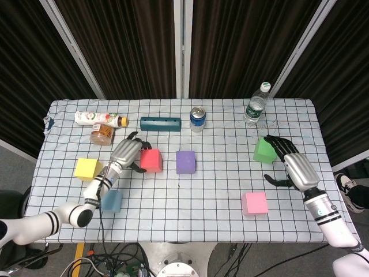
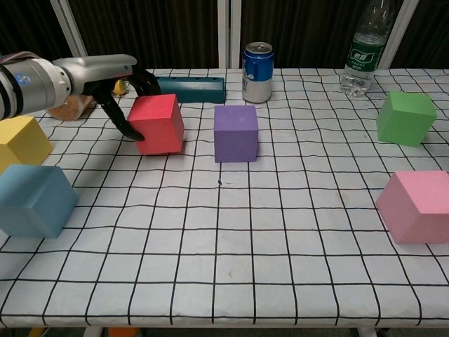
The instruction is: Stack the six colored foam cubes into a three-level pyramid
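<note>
two hands: left hand (image 1: pixel 128 153) fingers round red cube (image 1: pixel 150 160), right hand (image 1: pixel 293 165) fingers spread, w/o load

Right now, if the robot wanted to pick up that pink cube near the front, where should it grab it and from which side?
Probably from above, with the right hand, which is nearer. The pink cube sits flat on the table with nothing touching it, so its upright side faces are all free. Fingers on one face and the thumb on the opposite face should hold the foam squarely.
</note>
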`<state>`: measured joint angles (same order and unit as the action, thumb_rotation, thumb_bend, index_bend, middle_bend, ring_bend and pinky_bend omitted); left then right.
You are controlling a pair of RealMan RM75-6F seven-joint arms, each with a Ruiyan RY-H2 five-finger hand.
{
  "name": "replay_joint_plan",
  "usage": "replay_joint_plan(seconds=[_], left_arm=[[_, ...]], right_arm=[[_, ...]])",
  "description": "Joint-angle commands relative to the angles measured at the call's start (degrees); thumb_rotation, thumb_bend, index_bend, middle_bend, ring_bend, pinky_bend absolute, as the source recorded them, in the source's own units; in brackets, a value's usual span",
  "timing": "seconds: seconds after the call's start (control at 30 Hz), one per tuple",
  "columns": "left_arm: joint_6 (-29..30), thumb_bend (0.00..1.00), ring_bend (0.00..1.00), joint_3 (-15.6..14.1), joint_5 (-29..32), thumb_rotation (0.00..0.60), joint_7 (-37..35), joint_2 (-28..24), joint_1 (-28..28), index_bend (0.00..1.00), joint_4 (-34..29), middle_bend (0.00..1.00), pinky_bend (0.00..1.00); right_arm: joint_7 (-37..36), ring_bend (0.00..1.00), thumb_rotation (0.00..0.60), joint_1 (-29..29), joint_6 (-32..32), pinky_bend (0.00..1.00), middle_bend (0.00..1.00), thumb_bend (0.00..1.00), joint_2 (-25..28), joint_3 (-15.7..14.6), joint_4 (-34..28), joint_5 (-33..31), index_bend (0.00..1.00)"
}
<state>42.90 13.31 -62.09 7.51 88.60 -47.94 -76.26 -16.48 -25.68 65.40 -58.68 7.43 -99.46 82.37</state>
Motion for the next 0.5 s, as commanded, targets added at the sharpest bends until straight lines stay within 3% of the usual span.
replay_joint_plan(seconds=[0.03,0.5], left_arm=[[-0.04,0.00,0.27,0.14,0.86,0.600,0.73,0.91,-0.73,0.41,0.17,0.47,0.06],[0.72,0.00,0.27,-0.10,2.70,0.600,3.68,6.02,-3.68,0.41,3.66,0.47,0.06]], right_arm=[[-0.06,0.00,0.600,0.24,0.19,0.00,0.05,0.19,0.08,-0.05,-0.04,-0.09,0.00],[-1.21,0.00,0.600,1.75,1.22,0.00,0.05,0.19,0.55,-0.46,0.30,0.00,0.00]])
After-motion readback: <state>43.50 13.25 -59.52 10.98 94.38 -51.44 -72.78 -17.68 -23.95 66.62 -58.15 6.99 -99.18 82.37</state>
